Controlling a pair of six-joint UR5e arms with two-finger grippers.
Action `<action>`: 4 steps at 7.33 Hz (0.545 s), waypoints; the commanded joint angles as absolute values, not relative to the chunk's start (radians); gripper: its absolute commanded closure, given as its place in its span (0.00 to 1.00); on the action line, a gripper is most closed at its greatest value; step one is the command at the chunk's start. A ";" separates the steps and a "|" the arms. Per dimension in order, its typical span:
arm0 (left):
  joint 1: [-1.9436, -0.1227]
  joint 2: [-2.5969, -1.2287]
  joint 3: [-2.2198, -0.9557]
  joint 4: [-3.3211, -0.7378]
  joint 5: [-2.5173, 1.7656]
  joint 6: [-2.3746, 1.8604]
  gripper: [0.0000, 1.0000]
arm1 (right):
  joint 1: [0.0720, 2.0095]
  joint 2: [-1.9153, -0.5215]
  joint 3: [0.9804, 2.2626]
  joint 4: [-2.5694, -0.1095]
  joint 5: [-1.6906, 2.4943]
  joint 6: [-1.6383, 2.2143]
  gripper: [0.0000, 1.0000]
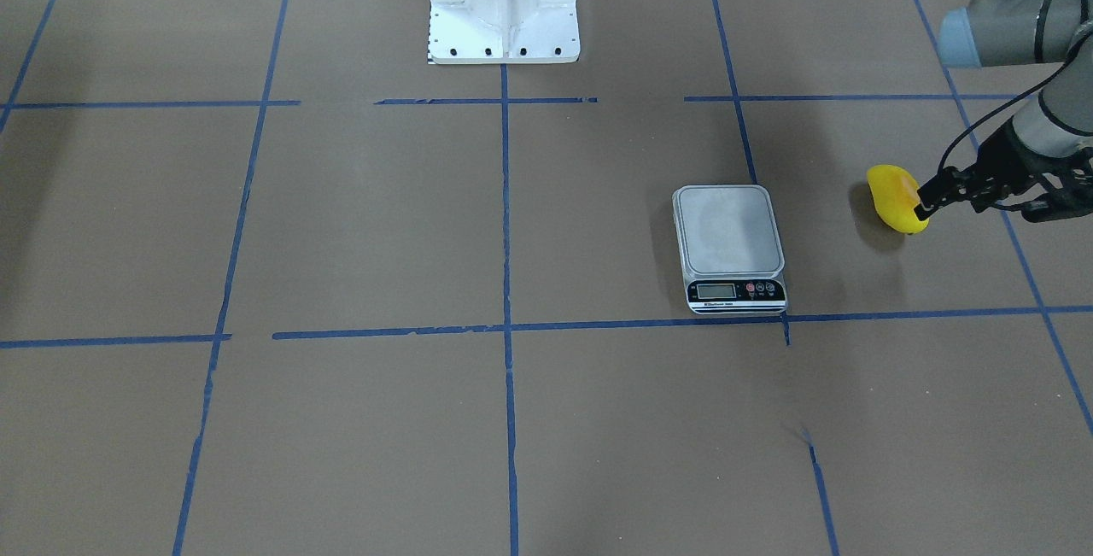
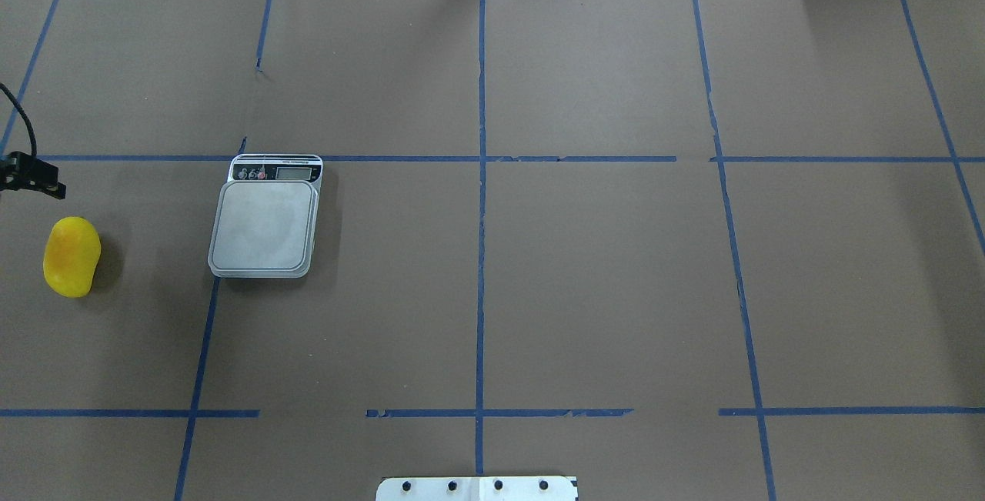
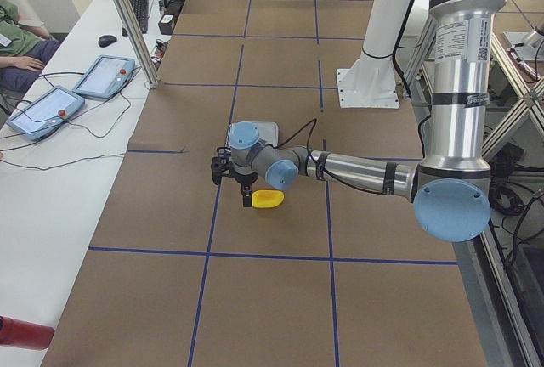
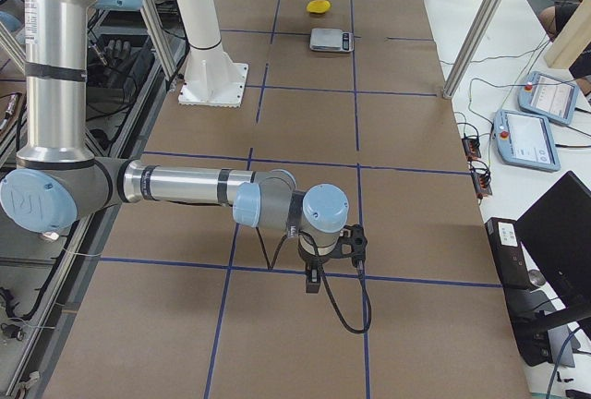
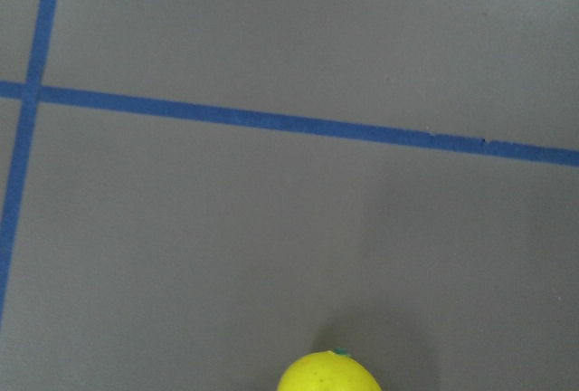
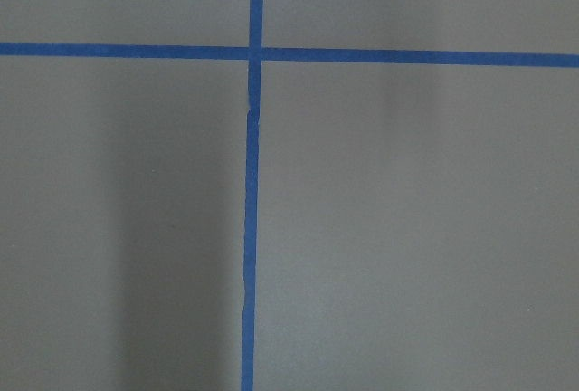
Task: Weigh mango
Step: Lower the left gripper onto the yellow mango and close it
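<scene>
The mango [image 1: 895,197] is small, oblong and bright yellow with an orange blush. It lies on the brown table to the robot's left of the kitchen scale [image 1: 730,240]. It also shows in the overhead view [image 2: 71,256] and at the bottom edge of the left wrist view [image 5: 328,371]. The scale's platform [image 2: 265,225] is bare. My left gripper [image 1: 978,201] hovers open above the table just beyond the mango, one fingertip [image 2: 48,187] near its far end, holding nothing. My right gripper [image 4: 314,274] hangs low over bare table far from both; it is open.
The white robot base [image 1: 504,5] stands at the table's robot-side edge, mid-table. Blue tape lines divide the brown surface into squares. Operators' tablets [image 3: 104,74] and cables lie on a side table beyond the far edge.
</scene>
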State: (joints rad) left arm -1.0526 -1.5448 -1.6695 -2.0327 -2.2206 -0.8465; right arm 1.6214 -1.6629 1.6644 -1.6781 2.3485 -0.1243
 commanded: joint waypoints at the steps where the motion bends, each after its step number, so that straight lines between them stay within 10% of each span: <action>1: -0.967 -1.545 -1.660 -2.042 -2.188 -0.899 0.00 | 1.621 -1.664 1.664 -1.678 2.349 -0.124 0.00; 4: -0.950 -1.517 -1.646 -2.043 -2.186 -0.885 0.00 | 1.621 -1.663 1.664 -1.678 2.349 -0.124 0.00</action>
State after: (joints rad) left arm -0.9576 -1.5336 -1.6488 -2.0420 -2.1867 -0.8893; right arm 1.6214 -1.6631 1.6644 -1.6782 2.3485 -0.1242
